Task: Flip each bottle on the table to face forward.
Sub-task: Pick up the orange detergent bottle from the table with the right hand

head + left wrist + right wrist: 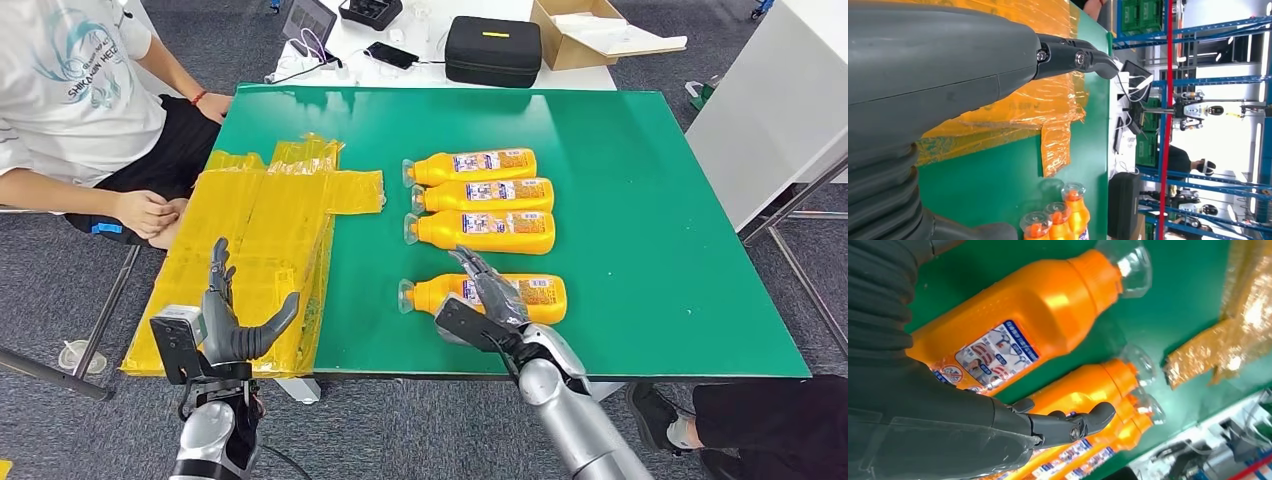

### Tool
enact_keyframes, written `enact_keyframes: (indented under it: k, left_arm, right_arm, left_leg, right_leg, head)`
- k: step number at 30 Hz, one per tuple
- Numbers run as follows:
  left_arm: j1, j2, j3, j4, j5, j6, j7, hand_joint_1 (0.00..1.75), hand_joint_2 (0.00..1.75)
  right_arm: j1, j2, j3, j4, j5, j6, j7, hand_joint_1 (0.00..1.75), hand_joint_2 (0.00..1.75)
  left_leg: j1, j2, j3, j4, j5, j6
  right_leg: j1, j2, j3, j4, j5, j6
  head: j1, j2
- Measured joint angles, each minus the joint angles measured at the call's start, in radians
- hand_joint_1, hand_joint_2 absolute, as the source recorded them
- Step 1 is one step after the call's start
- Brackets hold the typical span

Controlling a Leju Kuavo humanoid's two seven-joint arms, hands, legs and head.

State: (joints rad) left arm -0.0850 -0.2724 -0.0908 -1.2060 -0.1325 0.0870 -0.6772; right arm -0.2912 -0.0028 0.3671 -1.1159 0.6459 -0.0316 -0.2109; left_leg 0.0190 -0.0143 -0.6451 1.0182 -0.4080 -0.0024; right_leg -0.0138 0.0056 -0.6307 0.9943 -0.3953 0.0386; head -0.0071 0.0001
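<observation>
My right hand (492, 300) hovers fingers spread over the nearest bottle (535, 297) at 6 o'clock, gripping nothing; label up (looks done). Left hand (228, 318) open over yellow sheets (270, 230) at 9. Three bottles (480, 198) toward 12 show labels too; contact under my palm is hidden.

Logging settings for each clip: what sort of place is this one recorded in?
Probably a robotics lab or test workshop, not a home. A green work mat covers the table, blue industrial shelving holds green crates, another robot stands behind, and a laptop and black equipment case sit on a neighbouring desk.
</observation>
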Motion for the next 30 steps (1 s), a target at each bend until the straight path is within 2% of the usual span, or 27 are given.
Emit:
enact_keyframes:
  k: [7, 12, 20, 26, 30]
  left_arm:
    - [-0.005, 0.0, 0.012, 0.017, -0.001, -0.008, -0.001, 0.0, 1.75]
    - [-0.005, 0.0, 0.023, 0.024, -0.003, -0.015, -0.002, 0.0, 1.75]
    - [-0.006, 0.0, 0.032, 0.034, -0.003, -0.024, -0.002, 0.0, 1.75]
    - [-0.01, 0.0, 0.035, 0.045, -0.004, -0.03, -0.003, 0.0, 1.75]
    - [-0.013, 0.0, 0.035, 0.051, -0.005, -0.033, -0.003, 0.0, 1.75]
  right_arm:
    - [-0.058, -0.073, 0.051, 0.027, -0.008, 0.048, 0.054, 0.0, 1.75]
    - [-0.09, -0.123, 0.08, 0.025, 0.029, 0.034, 0.072, 0.0, 1.75]
    - [-0.11, -0.169, 0.112, 0.019, 0.052, 0.049, 0.1, 0.0, 1.75]
    - [-0.125, -0.202, 0.139, 0.028, 0.024, 0.127, 0.121, 0.0, 1.75]
    - [-0.129, -0.213, 0.148, 0.035, 0.011, 0.145, 0.121, 0.0, 1.75]
  left_leg:
    - [0.0, 0.0, 0.0, 0.0, 0.0, 0.0]
    - [0.0, 0.0, 0.0, 0.0, 0.0, 0.0]
    - [0.0, 0.0, 0.0, 0.0, 0.0, 0.0]
    - [0.0, 0.0, 0.0, 0.0, 0.0, 0.0]
    - [0.0, 0.0, 0.0, 0.0, 0.0, 0.0]
  right_leg:
    - [0.0, 0.0, 0.0, 0.0, 0.0, 0.0]
    - [0.0, 0.0, 0.0, 0.0, 0.0, 0.0]
    - [0.0, 0.0, 0.0, 0.0, 0.0, 0.0]
    - [0.0, 0.0, 0.0, 0.0, 0.0, 0.0]
    - [0.0, 0.0, 0.0, 0.0, 0.0, 0.0]
  head:
    - [0.0, 0.0]
    - [0.0, 0.0]
    - [0.0, 0.0]
    - [0.0, 0.0]
    - [0.0, 0.0]
